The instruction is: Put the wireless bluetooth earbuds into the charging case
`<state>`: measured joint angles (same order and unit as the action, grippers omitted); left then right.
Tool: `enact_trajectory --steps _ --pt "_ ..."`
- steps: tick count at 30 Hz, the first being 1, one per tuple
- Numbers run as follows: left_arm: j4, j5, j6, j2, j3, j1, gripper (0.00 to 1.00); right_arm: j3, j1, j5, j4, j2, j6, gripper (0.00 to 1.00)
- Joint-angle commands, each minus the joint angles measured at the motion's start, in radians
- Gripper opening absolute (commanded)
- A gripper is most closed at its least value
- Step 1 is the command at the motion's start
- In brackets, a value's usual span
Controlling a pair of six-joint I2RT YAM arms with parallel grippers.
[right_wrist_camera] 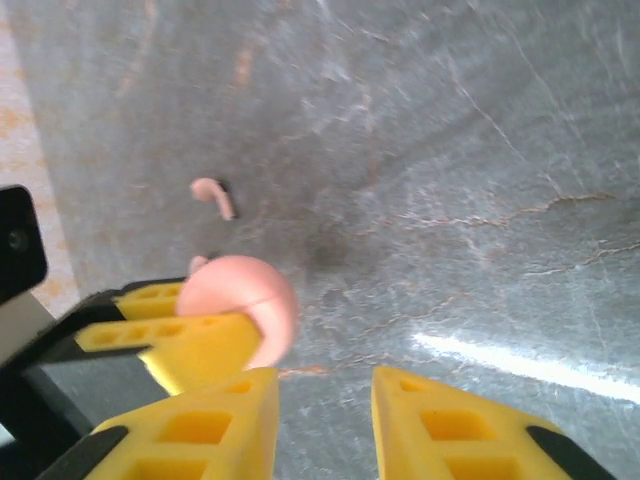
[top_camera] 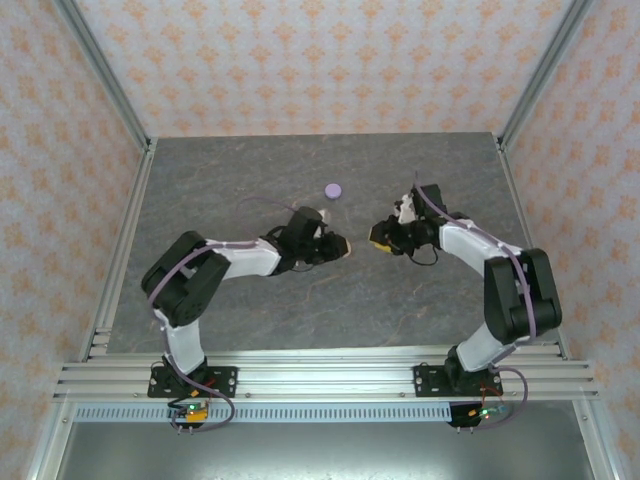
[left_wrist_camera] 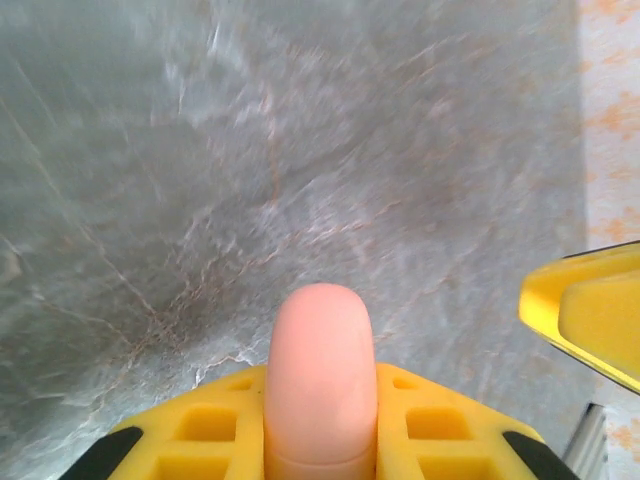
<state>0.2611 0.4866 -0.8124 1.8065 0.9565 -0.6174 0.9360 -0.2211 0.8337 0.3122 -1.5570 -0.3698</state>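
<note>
Left side first: the left gripper (top_camera: 338, 248) is clenched on the pink case (left_wrist_camera: 320, 370), yellow fingers pinching its flanks and the rounded end poking out towards 12 o'clock in its wrist view. The case is carried off the table (top_camera: 250, 170), presumably so the other arm can work on it. The lid looks closed, by my reading. At 12 o'clock from that gripper in the top view sits a lilac case (top_camera: 333, 189), untouched. Now the right gripper (right_wrist_camera: 325, 385): fingers apart, nothing between them, hanging just beside the pink case. A pink earbud (right_wrist_camera: 213, 193) lies on the table at 11 o'clock from the case — not yet inserted.
</note>
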Motion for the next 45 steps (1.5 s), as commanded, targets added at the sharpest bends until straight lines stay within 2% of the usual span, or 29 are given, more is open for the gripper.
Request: enact_trajectory --steps 1,9,14,21,29,45 --pt "0.012 0.085 0.102 -0.115 -0.03 0.051 0.16 0.05 0.001 0.018 0.056 0.077 0.07 0.34" --pt "-0.03 0.298 0.264 -0.357 -0.057 0.154 0.15 0.141 0.0 0.177 0.06 0.193 0.156 0.37" --pt "-0.069 0.402 0.369 -0.49 -0.045 0.174 0.14 0.203 -0.011 0.262 0.045 0.243 0.181 0.38" --pt "-0.048 0.517 0.38 -0.514 -0.014 0.176 0.11 0.275 -0.083 0.338 0.06 0.249 0.24 0.43" --pt "-0.047 0.582 0.392 -0.519 0.008 0.176 0.11 0.32 -0.127 0.352 0.087 0.227 0.277 0.48" --pt "-0.077 0.606 0.412 -0.513 0.043 0.167 0.11 0.368 -0.185 0.436 0.163 0.175 0.356 0.46"
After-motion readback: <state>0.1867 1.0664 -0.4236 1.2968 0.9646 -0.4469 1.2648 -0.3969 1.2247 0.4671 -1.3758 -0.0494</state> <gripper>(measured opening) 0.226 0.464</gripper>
